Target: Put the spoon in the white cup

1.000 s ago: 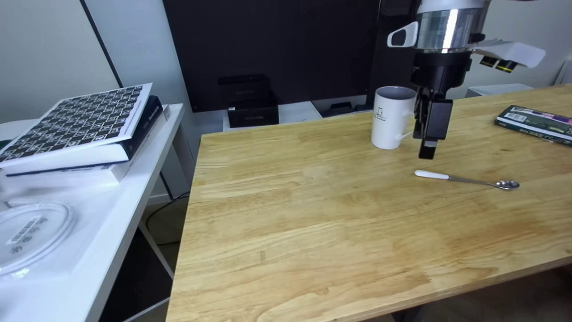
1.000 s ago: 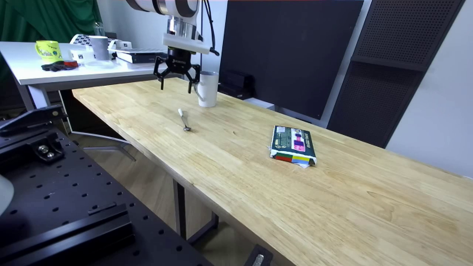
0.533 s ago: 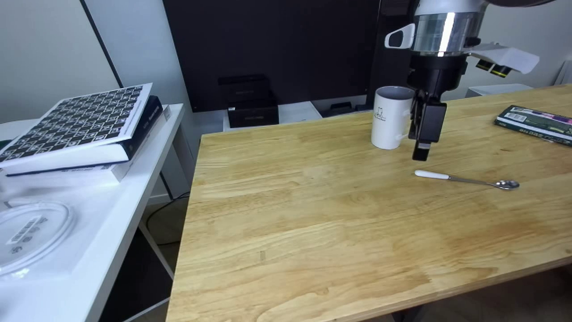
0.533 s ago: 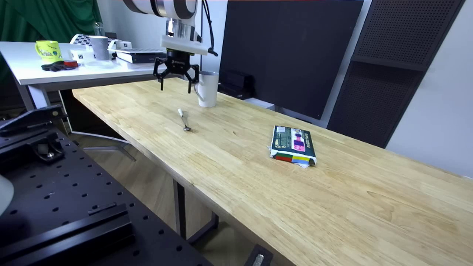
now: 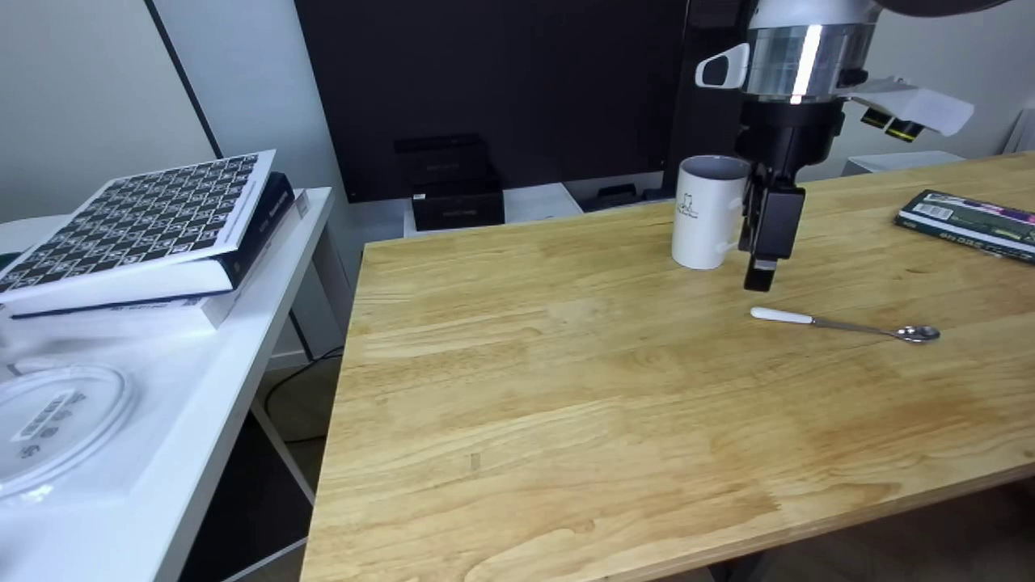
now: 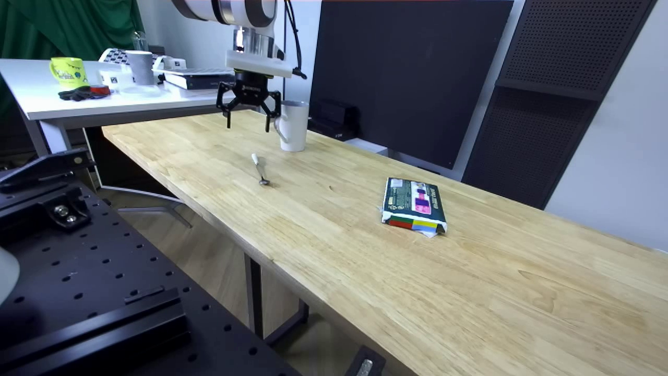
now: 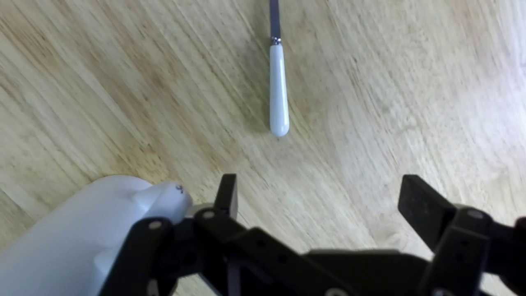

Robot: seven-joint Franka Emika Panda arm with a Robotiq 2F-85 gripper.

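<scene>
The spoon lies flat on the wooden table, with a white handle point(image 5: 781, 315) and a metal bowl point(image 5: 917, 333). It also shows in an exterior view point(image 6: 260, 169). In the wrist view its handle point(image 7: 279, 90) points down toward my jaws, and its bowl is out of view. The white cup point(image 5: 702, 214) stands upright with a dark mark on its front; it also shows in an exterior view point(image 6: 295, 128) and, partly hidden by a finger, in the wrist view point(image 7: 86, 230). My gripper point(image 6: 248, 128) is open and empty point(image 7: 319, 181), above the table beside the cup's handle, near the spoon's handle end.
A dark flat package point(image 6: 415, 204) lies on the wooden table point(image 6: 334, 250) beyond the spoon's bowl. A white side table bears books point(image 5: 137, 234), a yellow mug point(image 6: 69, 72) and a grey cup point(image 6: 141, 68). A black panel point(image 5: 493, 81) stands behind.
My gripper has shifted slightly left and a touch lower over the last second, with hardly any movement in the last half second. The spoon and cup have not moved.
</scene>
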